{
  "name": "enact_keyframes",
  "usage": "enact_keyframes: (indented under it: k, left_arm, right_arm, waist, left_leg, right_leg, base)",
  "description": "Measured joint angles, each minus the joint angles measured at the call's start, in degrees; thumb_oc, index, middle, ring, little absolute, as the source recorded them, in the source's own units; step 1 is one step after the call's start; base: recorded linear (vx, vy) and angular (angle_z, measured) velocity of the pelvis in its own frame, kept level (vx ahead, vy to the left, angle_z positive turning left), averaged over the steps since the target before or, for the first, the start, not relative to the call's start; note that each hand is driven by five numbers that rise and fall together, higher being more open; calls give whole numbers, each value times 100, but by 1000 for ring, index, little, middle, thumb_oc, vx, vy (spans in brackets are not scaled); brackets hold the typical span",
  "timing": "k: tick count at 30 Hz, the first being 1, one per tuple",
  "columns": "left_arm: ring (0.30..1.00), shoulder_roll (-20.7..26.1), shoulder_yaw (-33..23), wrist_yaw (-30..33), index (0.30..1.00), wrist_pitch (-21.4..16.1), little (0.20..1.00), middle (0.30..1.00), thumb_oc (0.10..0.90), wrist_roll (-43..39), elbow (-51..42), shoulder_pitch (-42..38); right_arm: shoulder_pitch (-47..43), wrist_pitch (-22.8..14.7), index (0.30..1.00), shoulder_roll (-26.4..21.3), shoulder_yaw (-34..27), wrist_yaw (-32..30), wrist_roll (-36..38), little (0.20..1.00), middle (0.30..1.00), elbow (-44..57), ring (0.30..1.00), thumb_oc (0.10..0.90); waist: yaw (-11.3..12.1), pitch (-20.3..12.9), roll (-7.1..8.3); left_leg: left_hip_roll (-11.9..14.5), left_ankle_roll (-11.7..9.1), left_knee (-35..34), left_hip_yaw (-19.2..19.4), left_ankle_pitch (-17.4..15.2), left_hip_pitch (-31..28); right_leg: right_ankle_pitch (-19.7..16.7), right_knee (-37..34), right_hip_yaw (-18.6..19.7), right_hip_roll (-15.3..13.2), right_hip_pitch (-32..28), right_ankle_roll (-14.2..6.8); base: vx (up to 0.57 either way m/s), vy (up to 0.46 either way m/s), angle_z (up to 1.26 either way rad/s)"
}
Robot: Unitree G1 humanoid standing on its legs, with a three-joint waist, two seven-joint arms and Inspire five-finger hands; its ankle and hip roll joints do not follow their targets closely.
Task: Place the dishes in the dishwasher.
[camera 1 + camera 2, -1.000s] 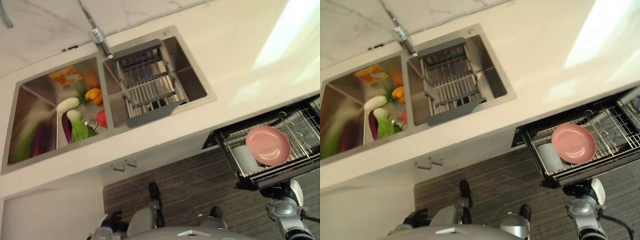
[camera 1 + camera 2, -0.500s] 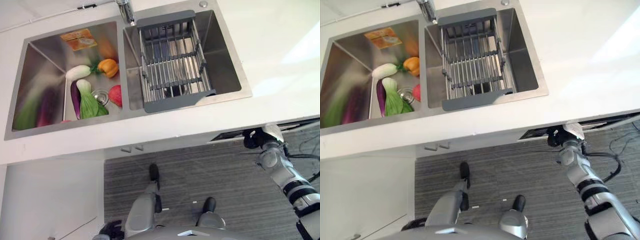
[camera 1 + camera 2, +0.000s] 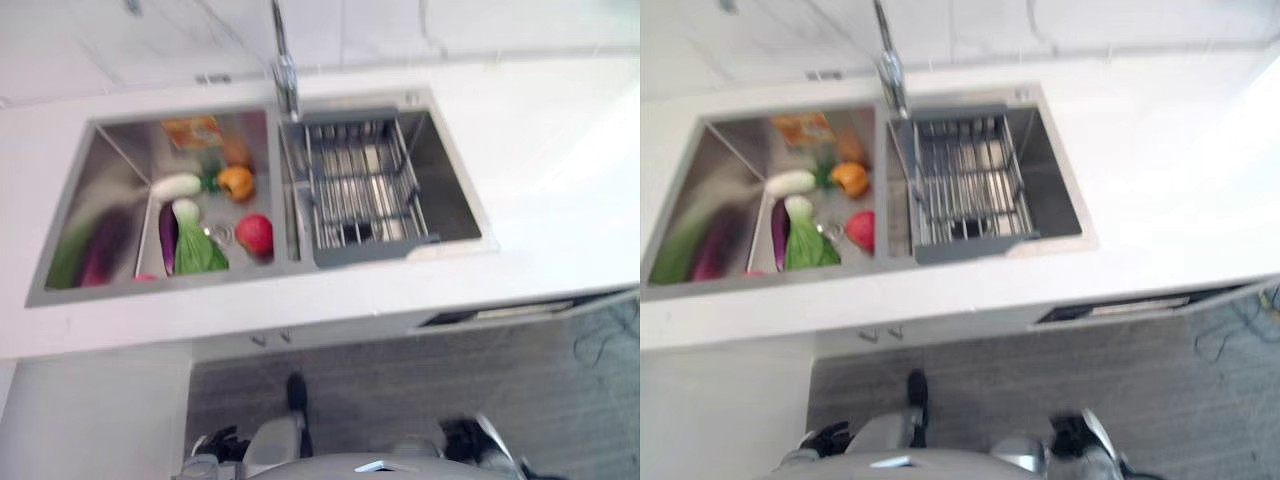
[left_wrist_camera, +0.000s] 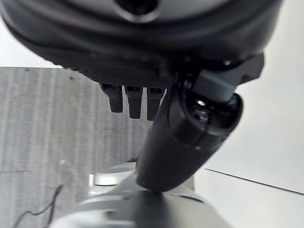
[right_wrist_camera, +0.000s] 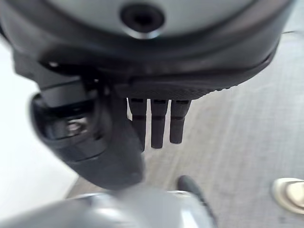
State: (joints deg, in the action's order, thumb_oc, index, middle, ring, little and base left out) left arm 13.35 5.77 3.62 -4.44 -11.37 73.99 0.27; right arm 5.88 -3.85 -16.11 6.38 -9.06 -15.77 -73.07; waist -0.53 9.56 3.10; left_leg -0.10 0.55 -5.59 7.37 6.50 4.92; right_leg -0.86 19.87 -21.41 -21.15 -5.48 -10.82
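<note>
The dishwasher drawer (image 3: 520, 312) sits under the white counter at the right, pushed in to a narrow dark slit, and its contents are hidden. My right hand (image 5: 142, 52) hangs low over the grey floor near my body, fingers (image 5: 156, 124) straight and holding nothing; it shows dark at the bottom edge (image 3: 468, 440) of the left eye view. My left hand (image 4: 142, 42) also hangs low by the white cabinet, fingers (image 4: 134, 100) straight and empty, seen at the bottom left (image 3: 825, 438) of the right eye view.
A steel double sink (image 3: 70, 200) is set in the white counter (image 3: 560, 170). Its left basin holds vegetables (image 3: 190, 245) and a red fruit (image 3: 255, 233). A grey dish rack (image 3: 362, 185) sits in the right basin below the tap (image 3: 285, 70). Grey striped floor (image 3: 380, 385) lies below.
The dishwasher rack with the pink plate, pulled out a second ago, is now pushed in. My right hand has left the drawer front and dropped low. The camera has swung towards the sink.
</note>
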Motion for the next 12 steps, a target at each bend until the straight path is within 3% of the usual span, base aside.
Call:
enact_keyframes:
  k: [1,2,4,5,7,8,10,12]
  left_arm:
    - [900,74,191,-23,900,-2,900,900,800,-45,2,-209]
    - [900,66,373,-42,900,-17,900,900,800,-50,-42,-397]
    - [900,-43,758,-157,900,-8,900,900,800,-14,-111,-558]
    - [900,-98,869,-221,900,-1,900,900,800,58,-109,-575]
    - [900,-192,1118,-296,900,9,900,900,800,222,-119,-637]
    - [900,-209,1186,-391,900,-10,900,900,800,331,-119,-666]
    - [900,-247,1167,-420,900,-1,900,900,800,439,-55,-774]
    - [900,-279,1101,-434,900,-4,900,900,800,464,-40,-728]
  right_arm:
    - [39,54,900,58,-155,12,238,900,900,-369,900,800]
    - [106,118,900,25,-306,6,487,900,900,-574,900,800]
    - [199,280,900,-63,-287,-19,848,900,900,-733,900,800]
    - [165,307,900,-46,-243,-20,1016,900,900,-760,900,800]
    - [141,308,900,126,-118,30,1372,900,900,-563,900,800]
    - [134,270,900,275,-34,135,1458,900,900,-367,900,800]
    - [-68,252,900,420,283,234,1594,900,900,-173,900,800]
    - [-142,205,900,491,500,297,1584,900,900,-94,900,800]
  waist:
    - [-47,-87,24]
    - [-119,-110,102]
    - [-257,-81,68]
    - [-295,-52,-45]
    - [-369,-38,-193]
    - [-442,-53,-274]
    - [-505,-25,-338]
    - [-528,-45,-360]
  left_leg:
    - [-45,73,19,6,-85,7]
    - [-210,352,209,76,-124,10]
    - [-316,431,157,-15,-157,-198]
    - [-307,482,34,-60,-164,-365]
    - [-242,591,34,-33,-310,-594]
    - [-235,555,37,-25,-326,-653]
    - [-271,514,38,8,-370,-755]
    - [-395,560,36,-4,-477,-901]
  right_leg:
    - [-265,487,299,-16,239,169]
    - [-548,1072,682,-154,546,215]
    - [-1128,1940,1757,-71,976,36]
    - [-807,1996,2013,57,1077,-14]
    - [37,1543,1952,346,1385,157]
    - [274,720,1874,568,1562,247]
    - [200,-639,1765,831,1694,125]
    - [-32,-880,1624,822,1624,-36]
  base:
    - [90,259,100]
    - [93,192,113]
    - [124,128,66]
    - [123,62,4]
    - [110,-50,-12]
    - [81,-93,-6]
    - [53,-75,6]
    - [12,-36,39]
